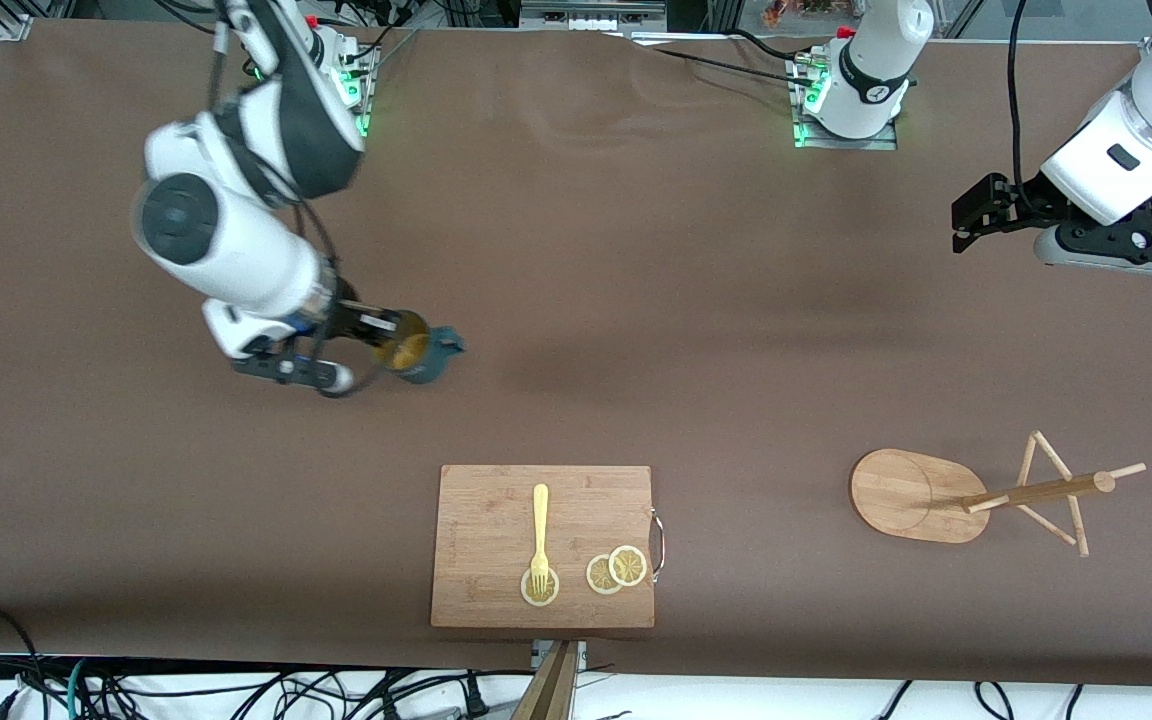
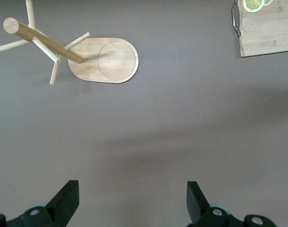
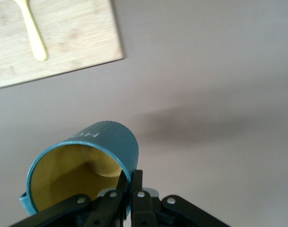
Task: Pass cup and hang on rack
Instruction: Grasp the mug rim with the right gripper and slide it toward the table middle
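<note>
The right gripper (image 3: 129, 189) is clamped on the rim of the small dark teal-blue ribbed cup with a yellowish-tan inside (image 3: 84, 163), one finger inside the wall and one outside, pinching only a thin strip of wall. The cup (image 1: 416, 350) hangs tilted above the brown table (image 1: 636, 300) toward the right arm's end, mouth turned sideways, its loop handle pointing toward the middle of the table

The left gripper (image 2: 132, 201) waits with its fingers spread wide and nothing between them, over bare table at the left arm's end; its wrist view looks down on the light bamboo mug rack with an oval base, a central post and thin pegs (image 2: 103, 59)

Risks, as I judge them: so narrow a rim pinch may let the tilted cup swivel or slip during the carry. At the handover, the left fingers could knock the cup loose before they have it, or seize the handle, which must stay free for a peg. The rack (image 1: 921, 495) could be tipped by a clumsy hang

Count: one cup, one rack, two grippers. Nearer the front camera lies one rectangular wooden cutting board (image 1: 544, 545), bearing one pale yellow fork (image 1: 540, 535) and three lemon slices (image 1: 616, 570), one under the fork's tines
</note>
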Robot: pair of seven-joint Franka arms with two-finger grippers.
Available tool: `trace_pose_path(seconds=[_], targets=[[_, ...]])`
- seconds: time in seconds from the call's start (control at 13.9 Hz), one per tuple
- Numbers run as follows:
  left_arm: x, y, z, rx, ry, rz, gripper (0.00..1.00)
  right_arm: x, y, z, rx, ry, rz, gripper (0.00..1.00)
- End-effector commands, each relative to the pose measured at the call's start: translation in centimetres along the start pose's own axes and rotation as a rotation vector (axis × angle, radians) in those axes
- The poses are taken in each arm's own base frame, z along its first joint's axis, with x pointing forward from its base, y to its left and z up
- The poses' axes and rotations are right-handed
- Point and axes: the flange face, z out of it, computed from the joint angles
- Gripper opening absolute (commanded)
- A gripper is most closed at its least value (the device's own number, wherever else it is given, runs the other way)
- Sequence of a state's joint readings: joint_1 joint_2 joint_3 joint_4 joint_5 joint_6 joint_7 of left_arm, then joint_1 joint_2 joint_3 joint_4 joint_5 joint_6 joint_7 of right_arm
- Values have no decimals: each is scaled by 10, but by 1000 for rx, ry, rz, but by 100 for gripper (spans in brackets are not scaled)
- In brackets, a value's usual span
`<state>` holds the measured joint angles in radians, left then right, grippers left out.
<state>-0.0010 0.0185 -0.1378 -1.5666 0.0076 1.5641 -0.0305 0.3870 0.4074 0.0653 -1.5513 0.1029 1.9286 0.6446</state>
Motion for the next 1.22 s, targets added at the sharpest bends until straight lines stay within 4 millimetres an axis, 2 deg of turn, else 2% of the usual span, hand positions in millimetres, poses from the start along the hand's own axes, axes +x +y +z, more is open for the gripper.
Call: trace_pose_path(seconds=[0.0, 0.22, 0.36, 0.5, 0.86, 0.93, 1.01, 1.15], targets=[[1, -9, -4, -7, -2, 1, 100, -14, -73, 19, 14, 1, 43, 0], [5, -13, 4, -3, -17, -4, 100, -58, -146, 51, 73, 49, 91, 0], [5, -17, 9, 5, -31, -21, 100, -86, -182, 79, 119, 73, 86, 0], [3, -33, 8, 2, -45, -47, 100, -127, -216, 106, 140, 89, 17, 0], [5, -37, 15, 0, -57, -41, 100, -181, -251, 158, 107, 168, -132, 0], [6, -37, 19, 0, -62, -45, 100, -197, -261, 165, 127, 176, -148, 0], [8, -33, 26, 1, -74, -37, 100, -205, -265, 169, 141, 179, -136, 0], [8, -32, 25, -2, -68, -30, 100, -218, -271, 174, 145, 179, -139, 0]])
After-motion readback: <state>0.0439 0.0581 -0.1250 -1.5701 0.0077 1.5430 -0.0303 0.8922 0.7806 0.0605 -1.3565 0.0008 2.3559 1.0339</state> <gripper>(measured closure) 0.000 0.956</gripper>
